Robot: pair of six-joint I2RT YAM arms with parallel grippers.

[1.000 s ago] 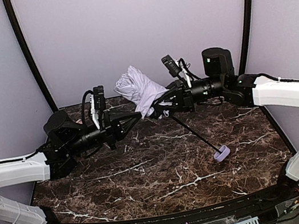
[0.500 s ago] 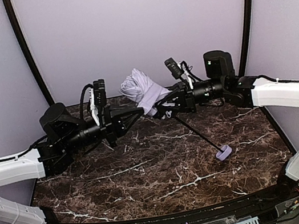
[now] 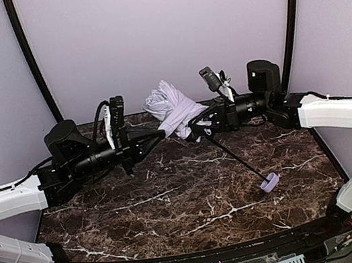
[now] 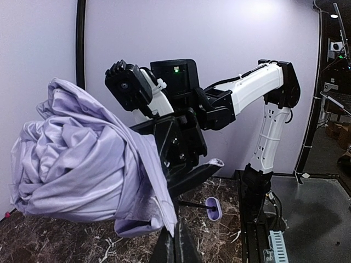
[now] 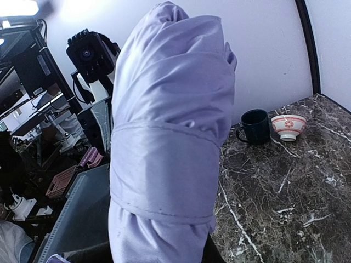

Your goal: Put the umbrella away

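Observation:
The umbrella (image 3: 172, 107) is a bundled pale lavender canopy held above the table's back middle. Its thin black shaft (image 3: 235, 156) slants down to the lavender knob handle (image 3: 270, 181), near the marble. My right gripper (image 3: 193, 127) is shut on the canopy's lower end. In the right wrist view the canopy (image 5: 167, 137), with the strap (image 5: 164, 205) wrapped round it, hides those fingers. My left gripper (image 3: 161, 133) comes in from the left. In the left wrist view it (image 4: 173, 241) is shut, pinching the lower corner of the strap flap (image 4: 156, 205) under the canopy (image 4: 82, 164). The knob (image 4: 214, 208) shows beyond.
A dark mug (image 5: 254, 127) and a red-patterned bowl (image 5: 288, 127) stand side by side against the wall, seen only in the right wrist view. The marble table (image 3: 175, 203) has a curved pale wall behind. The right arm (image 4: 247, 93) faces the left wrist camera.
The umbrella and right gripper have shifted a little to the right, and the knob handle swung right with them. The left arm held its place at the canopy.

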